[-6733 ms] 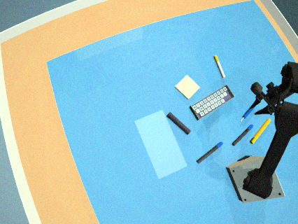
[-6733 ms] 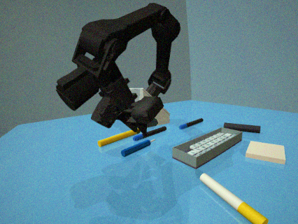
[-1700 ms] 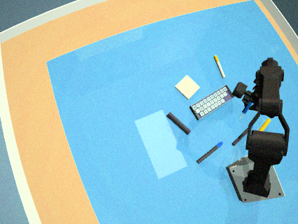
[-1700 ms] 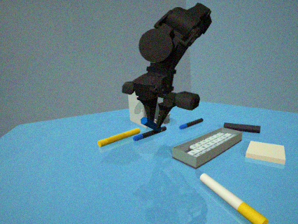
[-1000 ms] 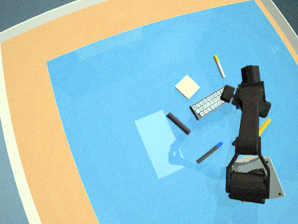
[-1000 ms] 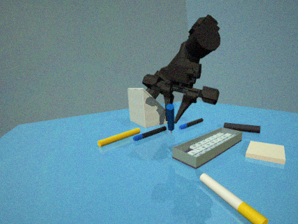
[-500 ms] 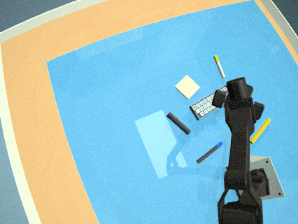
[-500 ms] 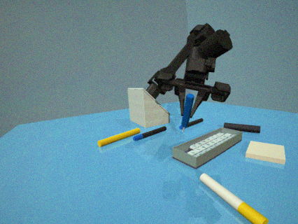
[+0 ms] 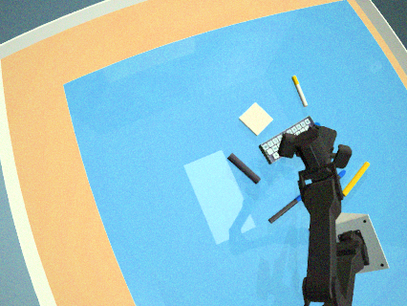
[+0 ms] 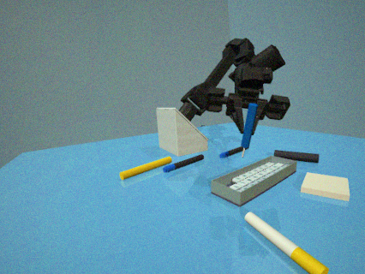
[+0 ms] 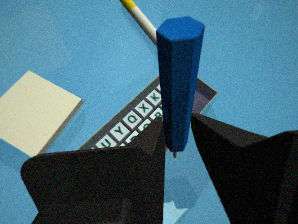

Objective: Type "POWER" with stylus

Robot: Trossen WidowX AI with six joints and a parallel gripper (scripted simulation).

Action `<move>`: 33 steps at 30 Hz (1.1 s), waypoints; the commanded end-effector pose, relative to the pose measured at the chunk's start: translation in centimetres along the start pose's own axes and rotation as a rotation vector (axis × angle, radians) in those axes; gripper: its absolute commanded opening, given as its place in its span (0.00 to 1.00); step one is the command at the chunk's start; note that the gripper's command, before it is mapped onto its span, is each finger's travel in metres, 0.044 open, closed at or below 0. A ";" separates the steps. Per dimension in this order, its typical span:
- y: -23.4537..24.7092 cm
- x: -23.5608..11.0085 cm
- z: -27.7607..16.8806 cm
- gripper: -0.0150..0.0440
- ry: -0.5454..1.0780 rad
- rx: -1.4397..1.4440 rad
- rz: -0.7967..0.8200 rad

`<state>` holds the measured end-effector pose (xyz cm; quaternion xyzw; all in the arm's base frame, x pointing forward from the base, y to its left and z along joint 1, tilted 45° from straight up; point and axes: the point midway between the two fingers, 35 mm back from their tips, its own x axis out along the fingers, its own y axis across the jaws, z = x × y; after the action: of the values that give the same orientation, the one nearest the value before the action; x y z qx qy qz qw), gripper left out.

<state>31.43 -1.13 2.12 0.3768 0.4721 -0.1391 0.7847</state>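
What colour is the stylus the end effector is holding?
Blue, a faceted blue stylus with a small pale tip; clearest in the wrist view.

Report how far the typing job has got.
Done: the blue stylus is off the desk, clamped upright in the gripper. In hand: it hangs tip-down above the keyboard, not touching any key in the exterior view. Left: pressing P, O, W, E, R; nothing visible shows any key pressed yet.
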 end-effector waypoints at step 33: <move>4.2 -2.3 -4.1 0.25 -0.279 -0.016 0.274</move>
<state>30.41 3.74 6.11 0.4074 0.2988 -0.0728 0.8599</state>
